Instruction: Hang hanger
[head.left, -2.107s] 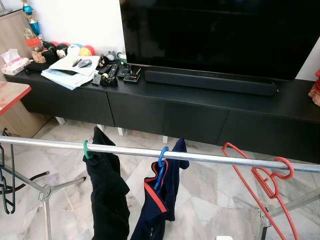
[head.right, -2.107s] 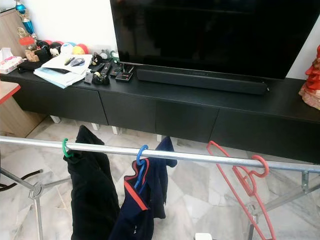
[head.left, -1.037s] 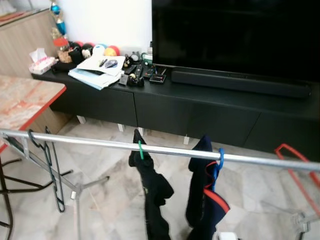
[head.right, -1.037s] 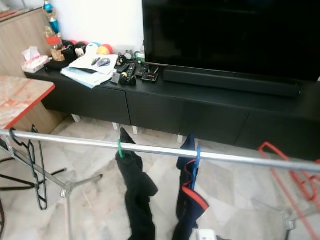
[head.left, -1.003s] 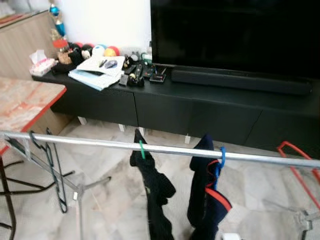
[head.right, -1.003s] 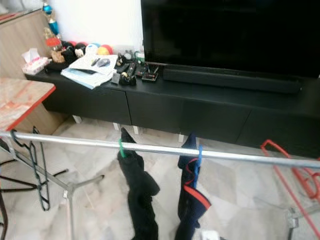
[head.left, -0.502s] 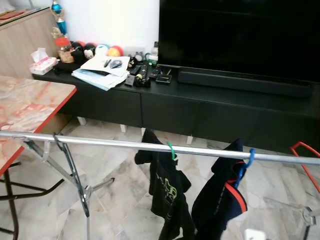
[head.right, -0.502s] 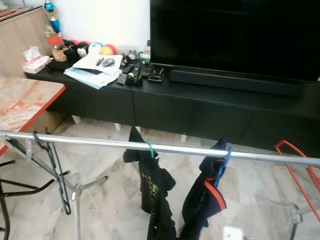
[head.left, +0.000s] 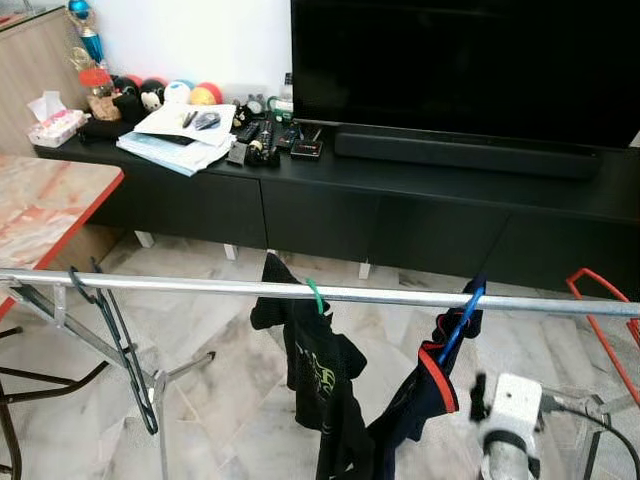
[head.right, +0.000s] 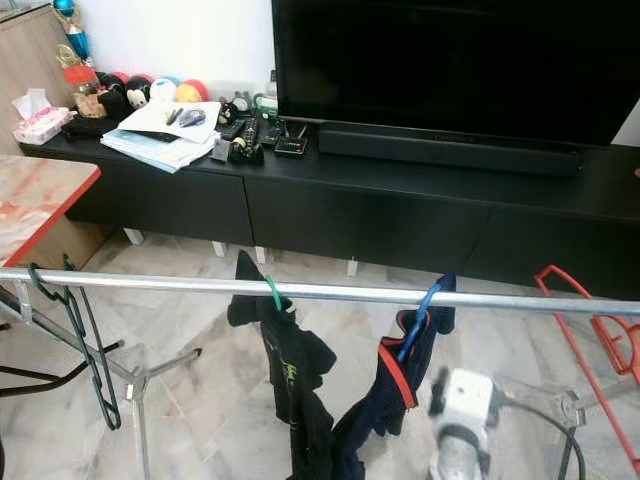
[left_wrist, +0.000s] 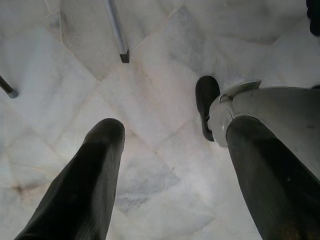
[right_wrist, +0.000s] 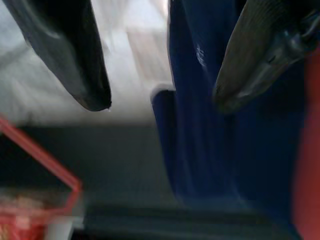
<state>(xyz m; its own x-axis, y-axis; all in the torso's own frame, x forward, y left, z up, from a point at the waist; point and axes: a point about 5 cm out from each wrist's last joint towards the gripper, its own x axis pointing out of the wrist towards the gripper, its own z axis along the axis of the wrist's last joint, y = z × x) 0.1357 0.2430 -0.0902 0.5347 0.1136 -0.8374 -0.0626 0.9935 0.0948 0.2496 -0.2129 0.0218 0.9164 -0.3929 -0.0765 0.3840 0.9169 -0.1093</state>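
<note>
Right wrist view: right gripper (right_wrist: 160, 75) has its two black fingers (right_wrist: 75, 55) spread wide and empty, aimed at the navy cloth just ahead; a red hanger and the dark TV unit blur behind it.
Right arm: its white wrist (head.left: 515, 410) sits low under the rail, just beside the navy garment (head.left: 425, 385), probably so the open fingers can take that garment or its hanger from below.
Left gripper: (left_wrist: 170, 165) fingers wide apart, holding nothing, pointing down at the marble floor (left_wrist: 150, 75) beside the robot's own leg; the arm hangs idle.
Blue hanger: (head.left: 462, 312) hooked over the rail (head.left: 200, 285) and carrying the navy garment, which swings skewed away from the wrist, so it may have been nudged.
Green hanger: (head.left: 316, 296) hooked on the rail to the left of the blue one, carrying a black shirt (head.left: 320, 385) that hangs straight down.
Black hanger: (head.left: 115, 340) bare, on the rail's left end near the table (head.left: 40, 215).
Red hanger: (head.left: 600, 315) bare, at the rail's right end, well apart from the blue one.
Task's thing: which hanger is meant I cannot tell; all four are on the rail, and the gripper is nearest the blue one.
Background: TV unit (head.left: 400, 215) behind the rail plays no part.
</note>
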